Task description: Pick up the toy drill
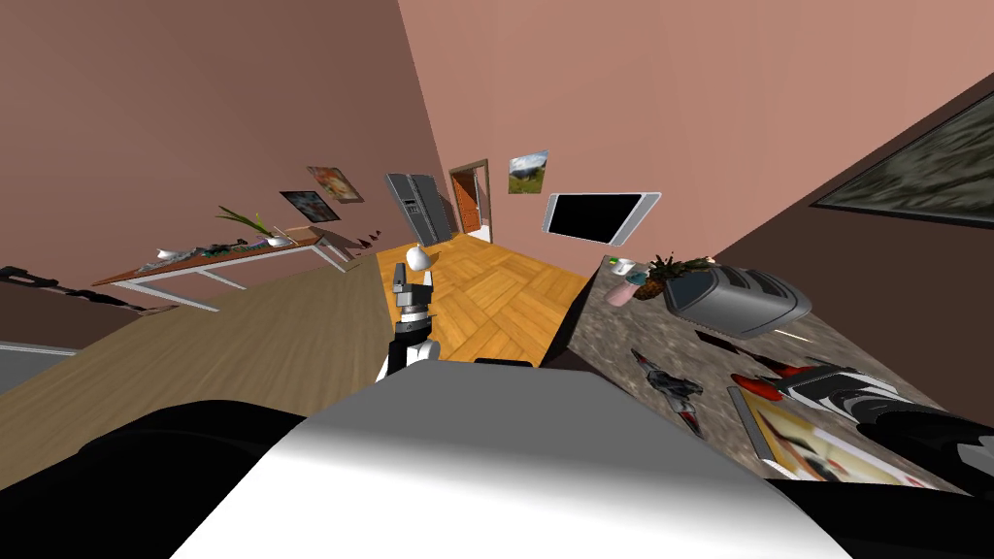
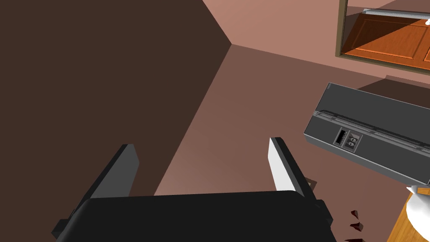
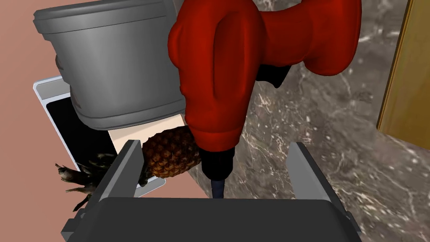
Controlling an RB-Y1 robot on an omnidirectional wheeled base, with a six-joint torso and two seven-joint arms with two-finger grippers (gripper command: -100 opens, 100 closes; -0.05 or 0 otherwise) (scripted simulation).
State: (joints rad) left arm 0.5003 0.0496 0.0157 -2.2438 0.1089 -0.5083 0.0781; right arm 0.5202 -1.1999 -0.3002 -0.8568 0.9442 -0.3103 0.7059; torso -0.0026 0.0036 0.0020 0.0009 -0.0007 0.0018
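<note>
Right hand (image 3: 215,143) spread open round the red toy drill (image 3: 218,75). Looks light, stiff, kinda slick, so better pinching the narrower nose.

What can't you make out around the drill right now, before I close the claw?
- Drill tip: right wrist view, it runs down behind the right claw's dark body.
- Drill body: cut off by that view's upper edge.
- Pineapple leaves: right wrist view, partly behind one claw finger.
- Small cups at the counter's far end: head view, too small to identify.
</note>
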